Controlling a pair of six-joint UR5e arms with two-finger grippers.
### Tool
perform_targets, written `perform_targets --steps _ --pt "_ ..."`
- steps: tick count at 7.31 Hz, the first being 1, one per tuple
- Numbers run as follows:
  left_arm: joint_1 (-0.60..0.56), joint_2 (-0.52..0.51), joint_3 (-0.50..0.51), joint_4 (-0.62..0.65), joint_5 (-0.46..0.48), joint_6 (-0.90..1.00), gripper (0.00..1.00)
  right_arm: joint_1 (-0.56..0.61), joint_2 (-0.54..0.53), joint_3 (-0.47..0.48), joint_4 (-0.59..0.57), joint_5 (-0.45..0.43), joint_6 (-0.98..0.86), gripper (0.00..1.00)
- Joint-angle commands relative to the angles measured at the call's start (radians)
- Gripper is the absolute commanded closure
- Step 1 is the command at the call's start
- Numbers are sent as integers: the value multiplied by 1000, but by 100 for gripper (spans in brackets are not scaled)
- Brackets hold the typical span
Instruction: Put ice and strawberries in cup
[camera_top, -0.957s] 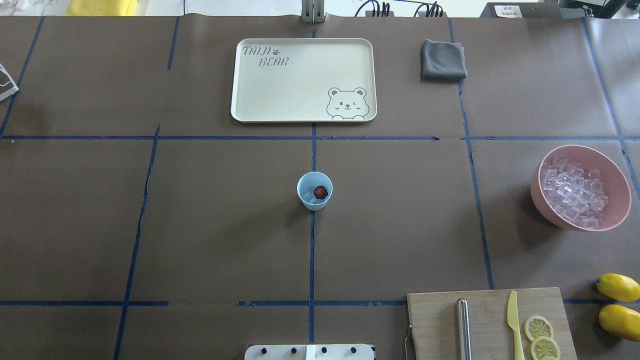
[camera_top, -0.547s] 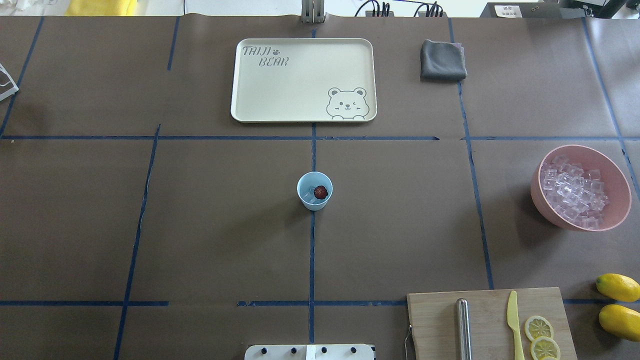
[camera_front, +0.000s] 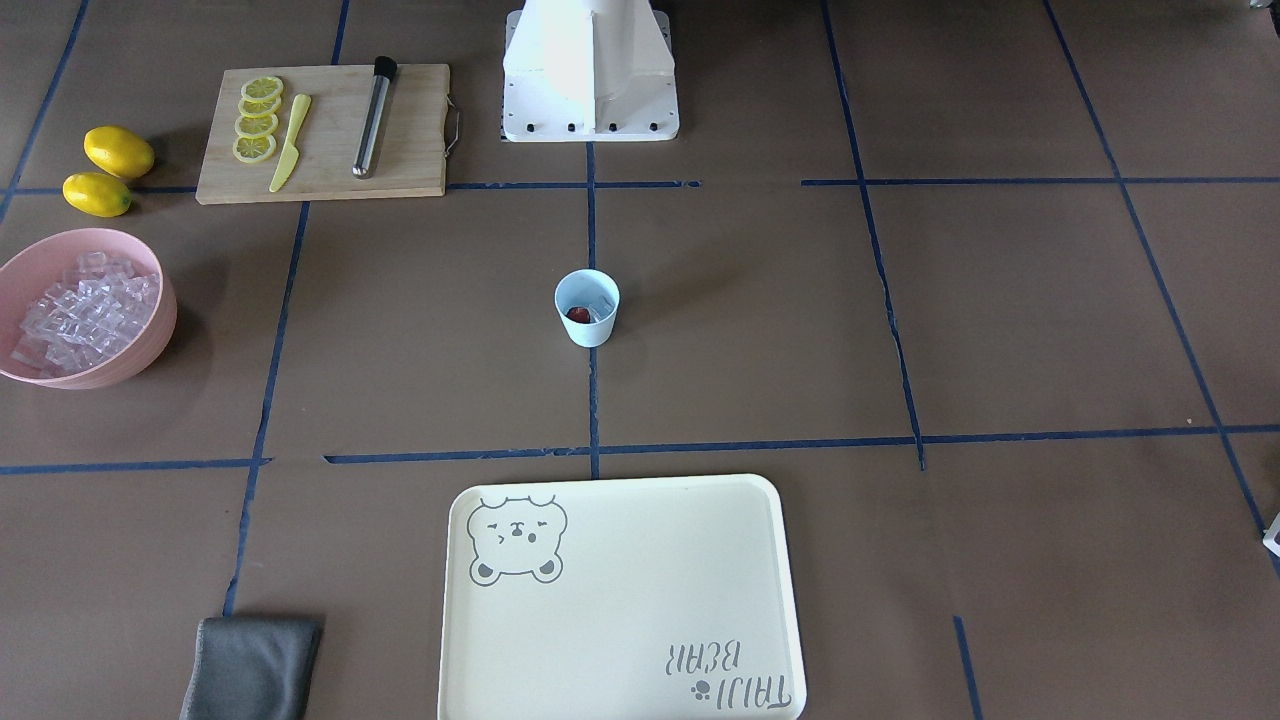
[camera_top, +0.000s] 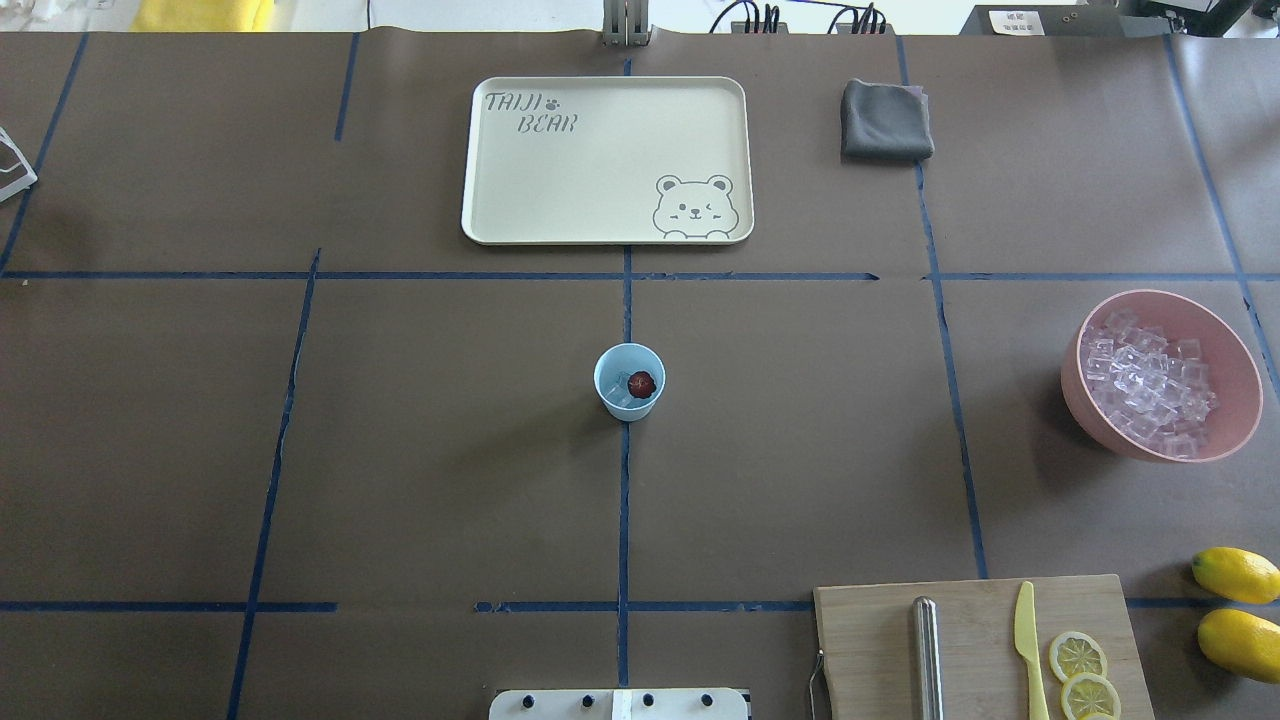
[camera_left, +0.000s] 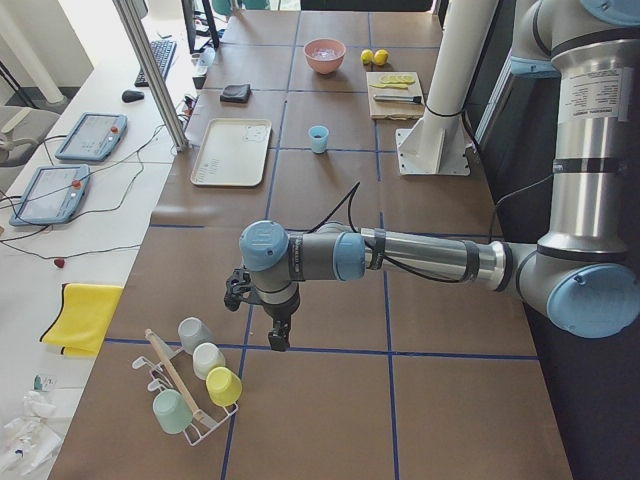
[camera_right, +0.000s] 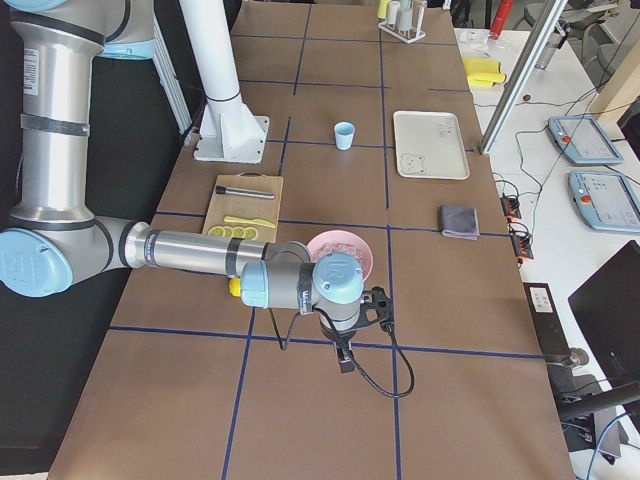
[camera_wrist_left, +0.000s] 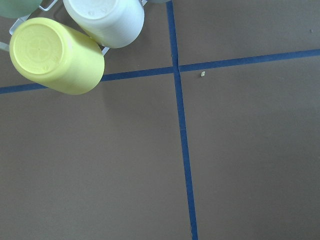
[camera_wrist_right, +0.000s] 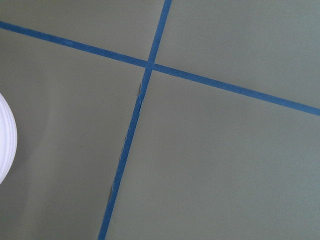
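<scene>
Nothing has moved: the cup (camera_top: 629, 412) on the surface (camera_top: 400, 450) holds ice (camera_top: 617, 396) and strawberry (camera_top: 641, 383), so I judge the task finished. I cannot tell whether my left tool (camera_left: 279, 338) or right tool (camera_right: 344, 360) is spread.

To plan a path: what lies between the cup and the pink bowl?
Overhead view: from cup to pink bowl, only bare table and one blue tape line.

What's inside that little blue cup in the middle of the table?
The cup holds one dark red strawberry and some clear ice beside it. How many cubes is unclear, and the cup's bottom under them is hidden.
</scene>
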Motion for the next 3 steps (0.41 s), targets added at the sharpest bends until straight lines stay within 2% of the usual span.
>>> perform_targets --steps 1,3 --pt "0 9 -2 1 1 0 0 0 0 0 4 -1 -2 0" --pt "0 10 -3 1 1 0 0 0 -5 -2 4 -1 -2 0"
